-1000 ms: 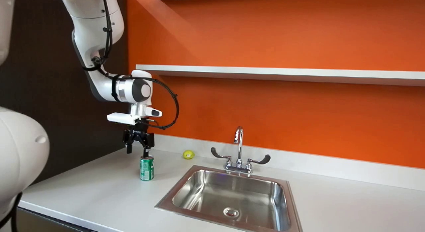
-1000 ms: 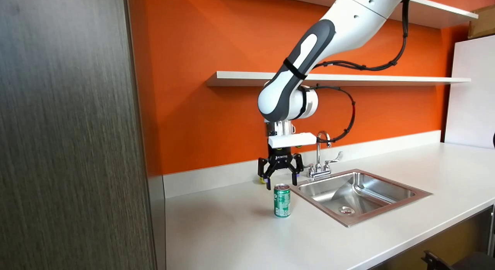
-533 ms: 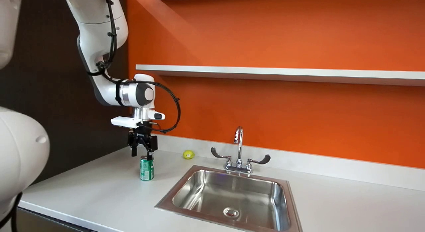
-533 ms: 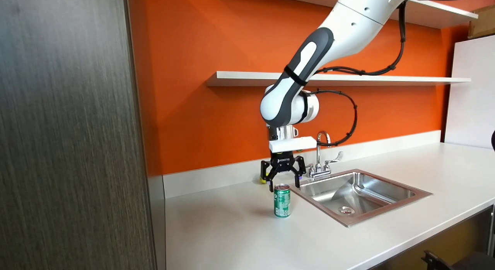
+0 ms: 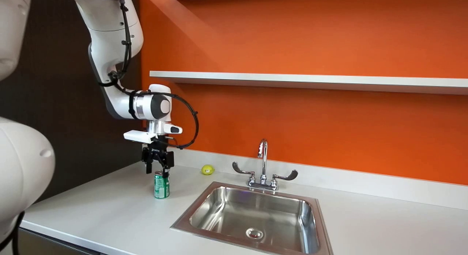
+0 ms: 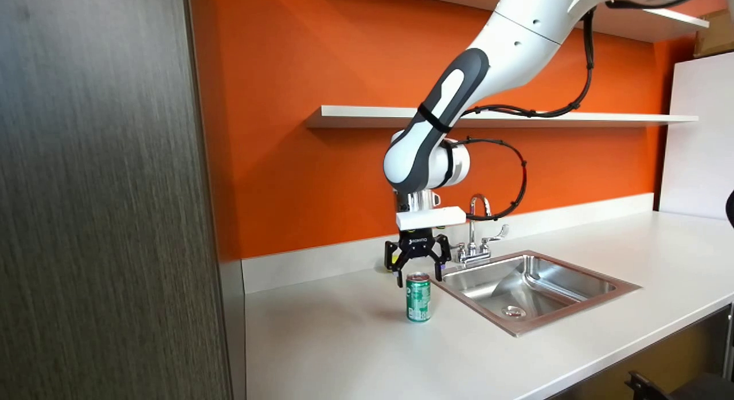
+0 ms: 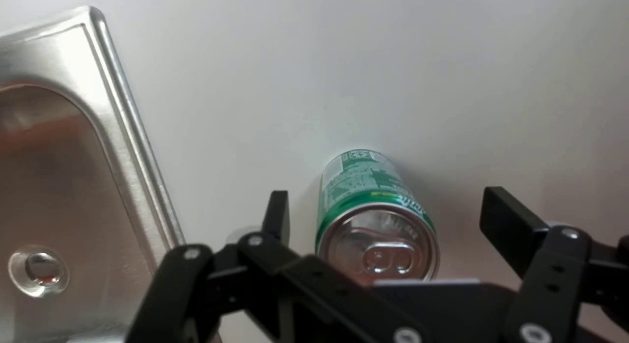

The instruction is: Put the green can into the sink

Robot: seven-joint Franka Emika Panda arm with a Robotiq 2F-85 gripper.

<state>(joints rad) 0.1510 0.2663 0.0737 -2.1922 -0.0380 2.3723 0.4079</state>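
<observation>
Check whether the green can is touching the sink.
Apart: in the wrist view, a strip of pale counter separates the green can from the sink.

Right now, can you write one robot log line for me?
tool: open, near green can | green can: upright on counter, not gripped | put in sink: not done yet

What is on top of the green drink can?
A metal lid with a pull tab tops the green drink can; in the wrist view, the gripper covers the lid's lower edge.
</observation>
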